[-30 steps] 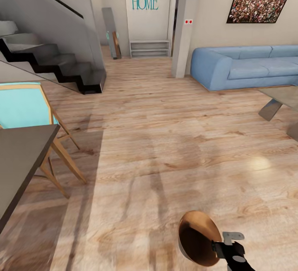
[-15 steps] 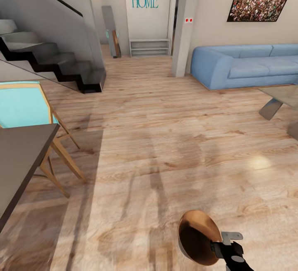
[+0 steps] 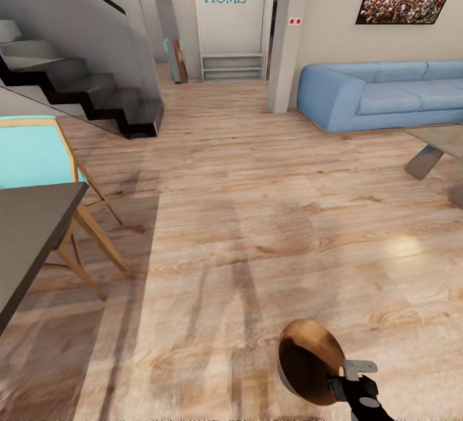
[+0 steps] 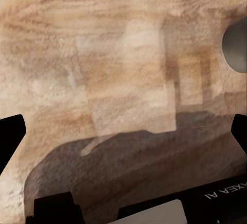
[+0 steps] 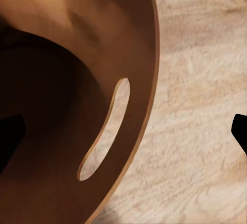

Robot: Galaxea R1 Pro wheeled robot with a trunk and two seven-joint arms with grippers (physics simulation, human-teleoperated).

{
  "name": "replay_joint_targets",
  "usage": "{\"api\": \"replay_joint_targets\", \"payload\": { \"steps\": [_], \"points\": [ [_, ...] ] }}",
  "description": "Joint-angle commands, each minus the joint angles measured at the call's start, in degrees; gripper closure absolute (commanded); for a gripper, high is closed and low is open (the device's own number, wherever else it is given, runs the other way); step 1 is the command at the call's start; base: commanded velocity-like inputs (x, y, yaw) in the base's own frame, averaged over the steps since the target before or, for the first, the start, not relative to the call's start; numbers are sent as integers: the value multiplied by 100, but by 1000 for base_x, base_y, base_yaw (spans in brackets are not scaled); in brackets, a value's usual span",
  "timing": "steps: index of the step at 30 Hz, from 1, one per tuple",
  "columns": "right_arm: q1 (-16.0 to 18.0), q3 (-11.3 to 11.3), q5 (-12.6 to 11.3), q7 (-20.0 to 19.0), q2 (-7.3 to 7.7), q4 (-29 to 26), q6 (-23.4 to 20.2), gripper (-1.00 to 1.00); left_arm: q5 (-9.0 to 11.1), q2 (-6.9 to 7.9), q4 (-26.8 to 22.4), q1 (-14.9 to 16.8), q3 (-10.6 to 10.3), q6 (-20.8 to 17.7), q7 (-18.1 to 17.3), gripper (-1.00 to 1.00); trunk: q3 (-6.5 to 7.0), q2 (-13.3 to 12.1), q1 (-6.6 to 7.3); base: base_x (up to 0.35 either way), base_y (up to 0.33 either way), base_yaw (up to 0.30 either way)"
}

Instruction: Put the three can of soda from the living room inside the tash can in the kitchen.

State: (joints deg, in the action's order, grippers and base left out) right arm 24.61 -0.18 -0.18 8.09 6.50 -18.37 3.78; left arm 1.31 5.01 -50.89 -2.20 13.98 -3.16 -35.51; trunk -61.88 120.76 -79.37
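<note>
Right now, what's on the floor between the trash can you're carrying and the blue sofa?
Bare wood floor in the head view, from the trash can to the blue sofa; a low table sits just aside.

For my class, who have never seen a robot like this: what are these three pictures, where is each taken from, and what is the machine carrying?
This is a simulated wheeled robot with two arms. The large picture comes from its head camera, looking over a wood floor toward a blue sofa, stairs and a dark table with a turquoise chair. The other two come from cameras on its wrists. The right gripper holds the rim of a bin, brown inside; the right wrist view shows a handle slot in its wall. The left wrist view shows open jaws over bare floor.
</note>
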Motion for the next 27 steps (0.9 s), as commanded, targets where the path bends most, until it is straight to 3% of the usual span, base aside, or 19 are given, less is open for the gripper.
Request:
{"api": "replay_joint_targets", "payload": {
  "steps": [1, 14, 27],
  "points": [
    [0, 0, 0, 0, 0, 0, 0, -100, 1, 0, 0, 0, 0, 0, 0, -100, -28, 42, -23, 0, 0, 0],
    [0, 0, 0, 0, 0, 0, 0, -100, 1, 0, 0, 0, 0, 0, 0, -100, -380, 563, -308, 0, 0, 0],
    [0, 0, 0, -7, 0, -3, 11, -100, 1, 0, 0, 0, 0, 0, 0, -100, -425, 563, -308, 0, 0, 0]
  ]
}}
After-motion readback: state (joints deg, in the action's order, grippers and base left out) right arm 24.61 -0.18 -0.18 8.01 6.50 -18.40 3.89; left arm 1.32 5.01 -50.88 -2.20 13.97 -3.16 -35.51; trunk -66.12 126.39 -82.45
